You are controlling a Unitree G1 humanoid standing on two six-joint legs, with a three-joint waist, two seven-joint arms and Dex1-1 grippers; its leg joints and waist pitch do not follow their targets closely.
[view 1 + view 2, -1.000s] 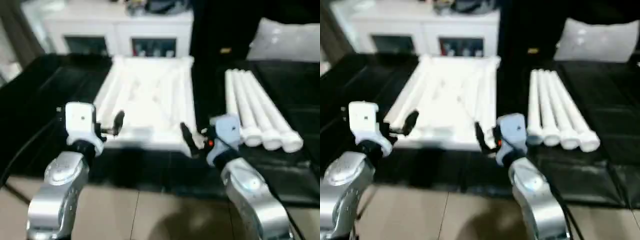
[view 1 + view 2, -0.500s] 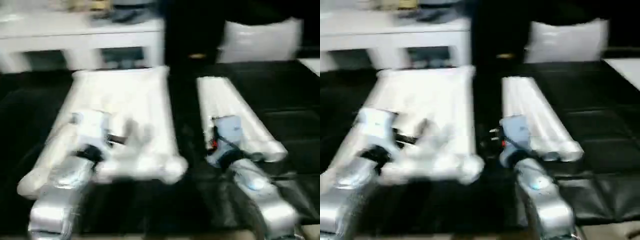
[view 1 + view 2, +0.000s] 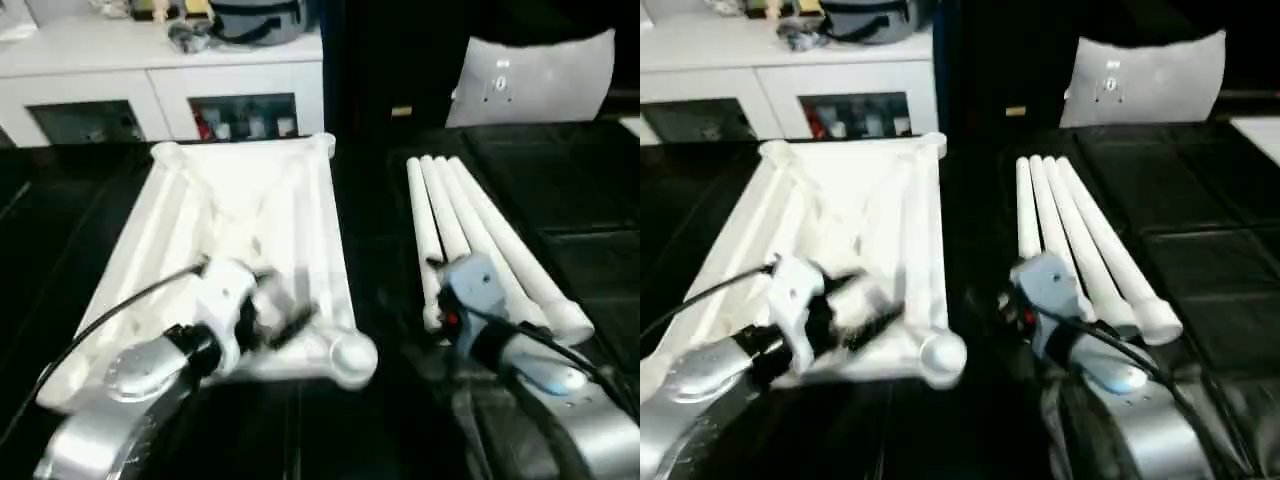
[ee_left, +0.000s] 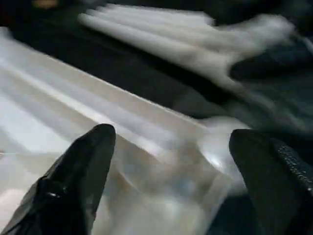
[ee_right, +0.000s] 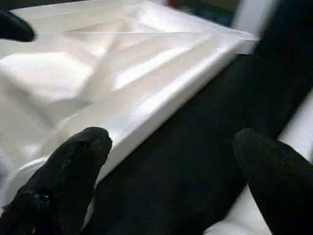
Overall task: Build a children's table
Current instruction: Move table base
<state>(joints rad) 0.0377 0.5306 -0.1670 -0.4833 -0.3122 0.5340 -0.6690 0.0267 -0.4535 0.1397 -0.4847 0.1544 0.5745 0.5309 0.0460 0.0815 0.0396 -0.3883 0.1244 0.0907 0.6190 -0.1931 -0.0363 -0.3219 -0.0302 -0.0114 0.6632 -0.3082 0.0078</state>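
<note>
Four tapered white legs (image 3: pixel 480 230) are being shown lying side by side on the right of a black surface (image 3: pixel 60 220), their thick ends nearest; the square table top (image 3: pixel 240 215) is being shown upside down on the left, rim and corner sockets upward, a dark gap between the two.

The left gripper (image 3: pixel 285 325) is being held over the near right part of the top, close to the near right socket (image 3: pixel 350 358), its jaws spread wide and empty in the left wrist view. The right gripper (image 5: pixel 171 161) is being held over the gap between top and legs, jaws likewise wide apart with nothing between them.

Likely risks are being judged as these: the smooth round legs could be nudged and rolled apart when one is reached for, and the light top could be slid aside by the left jaws.

At the far side, a white cabinet (image 3: pixel 160 75) with glass doors and a grey-white cushion (image 3: pixel 535 75) are being seen.
</note>
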